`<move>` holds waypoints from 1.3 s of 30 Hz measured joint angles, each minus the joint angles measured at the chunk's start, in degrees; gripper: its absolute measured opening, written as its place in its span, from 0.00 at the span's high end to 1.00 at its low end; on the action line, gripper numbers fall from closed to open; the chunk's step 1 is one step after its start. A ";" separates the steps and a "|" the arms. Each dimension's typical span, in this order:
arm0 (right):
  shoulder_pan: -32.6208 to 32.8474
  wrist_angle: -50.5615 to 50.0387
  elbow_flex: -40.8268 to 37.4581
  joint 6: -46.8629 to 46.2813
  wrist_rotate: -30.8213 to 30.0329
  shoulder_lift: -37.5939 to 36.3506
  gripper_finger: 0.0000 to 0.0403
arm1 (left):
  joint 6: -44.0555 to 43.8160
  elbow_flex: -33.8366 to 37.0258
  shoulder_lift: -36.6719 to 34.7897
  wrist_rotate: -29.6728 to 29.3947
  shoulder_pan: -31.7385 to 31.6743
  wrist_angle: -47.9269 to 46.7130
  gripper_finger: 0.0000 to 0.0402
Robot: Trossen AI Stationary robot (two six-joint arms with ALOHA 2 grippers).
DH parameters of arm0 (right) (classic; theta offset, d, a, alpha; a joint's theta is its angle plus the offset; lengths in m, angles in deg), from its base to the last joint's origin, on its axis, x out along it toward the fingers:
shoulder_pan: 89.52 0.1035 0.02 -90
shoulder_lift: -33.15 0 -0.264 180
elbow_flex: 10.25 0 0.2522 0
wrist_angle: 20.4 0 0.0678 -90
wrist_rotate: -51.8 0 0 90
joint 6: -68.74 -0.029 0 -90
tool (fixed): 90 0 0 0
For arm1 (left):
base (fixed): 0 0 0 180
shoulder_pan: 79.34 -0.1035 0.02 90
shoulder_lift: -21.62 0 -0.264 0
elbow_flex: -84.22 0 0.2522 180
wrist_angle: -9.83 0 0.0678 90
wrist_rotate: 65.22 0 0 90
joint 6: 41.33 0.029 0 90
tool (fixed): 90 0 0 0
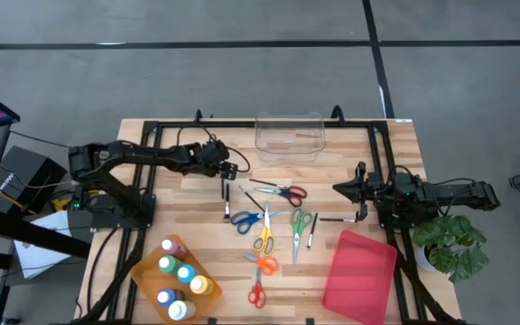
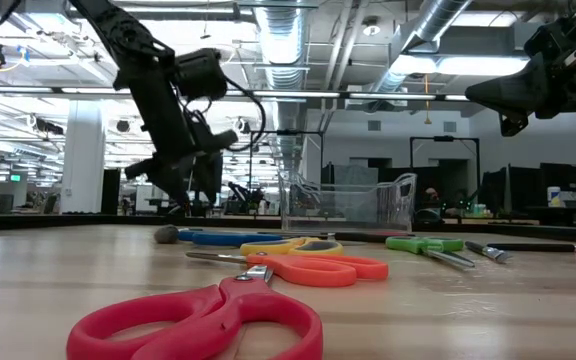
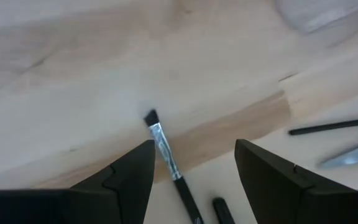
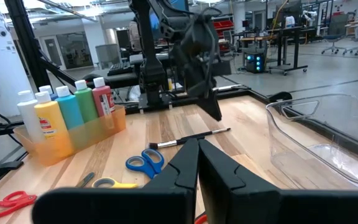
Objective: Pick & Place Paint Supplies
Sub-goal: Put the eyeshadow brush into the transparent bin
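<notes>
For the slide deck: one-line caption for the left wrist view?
Left gripper, fingers open, poised over a thin dark brush on the wooden table.

Red tray (image 1: 361, 280), orange bottle holder (image 1: 147, 271) (translucent), green scissors (image 1: 299, 226), blue scissors (image 1: 247, 219).

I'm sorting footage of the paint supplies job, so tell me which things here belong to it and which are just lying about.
Job:
- thin dark brushes
- coloured-handled scissors
- small paint bottles in orange holder
- clear plastic bin
- open red tray
- open left claw

Lying about:
- green potted plant
</notes>
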 joint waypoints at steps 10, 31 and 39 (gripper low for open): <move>0.00 0.00 -0.01 0.00 0.20 0.01 0.98 | -1.11 -0.02 6.49 -0.38 -0.48 3.01 0.46; -0.02 0.00 -0.01 0.00 0.42 0.02 0.98 | -4.87 -0.08 8.34 -5.64 -0.07 1.00 0.79; -0.02 0.00 -0.01 0.00 0.40 0.00 0.98 | -4.90 -0.04 8.08 -5.87 0.47 0.11 0.98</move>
